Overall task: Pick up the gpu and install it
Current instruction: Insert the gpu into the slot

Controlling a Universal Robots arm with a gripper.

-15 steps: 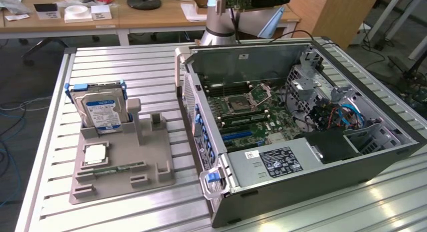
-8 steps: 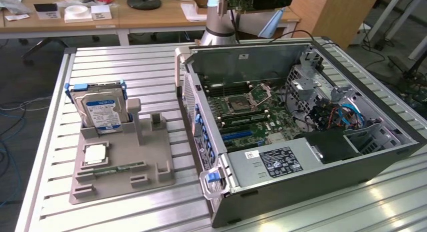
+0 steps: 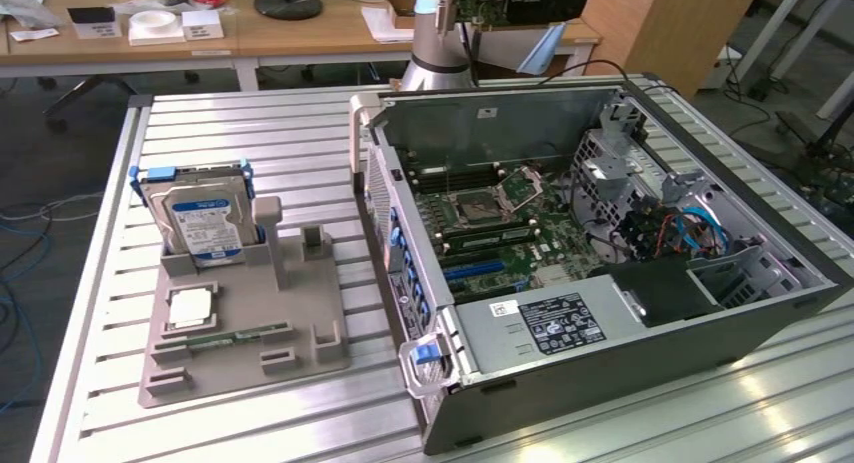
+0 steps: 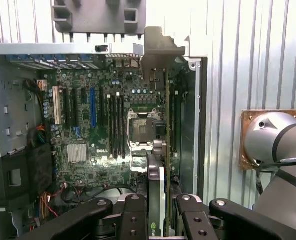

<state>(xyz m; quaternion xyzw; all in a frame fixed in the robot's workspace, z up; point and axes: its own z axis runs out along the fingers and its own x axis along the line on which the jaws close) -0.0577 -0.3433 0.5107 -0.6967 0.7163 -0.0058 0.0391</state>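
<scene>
Gpu [image 4: 158, 200] gripped by claw [image 4: 160, 222], motherboard [image 4: 82, 170] marked DELL

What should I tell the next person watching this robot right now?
Gripper: shut on the gpu, held edge-on, up off the motherboard of the open computer case.
Done: gpu picked up.
Left: gpu not yet seated in any slot.
Also there: hard drive standing in the grey holder beside the case.
</scene>
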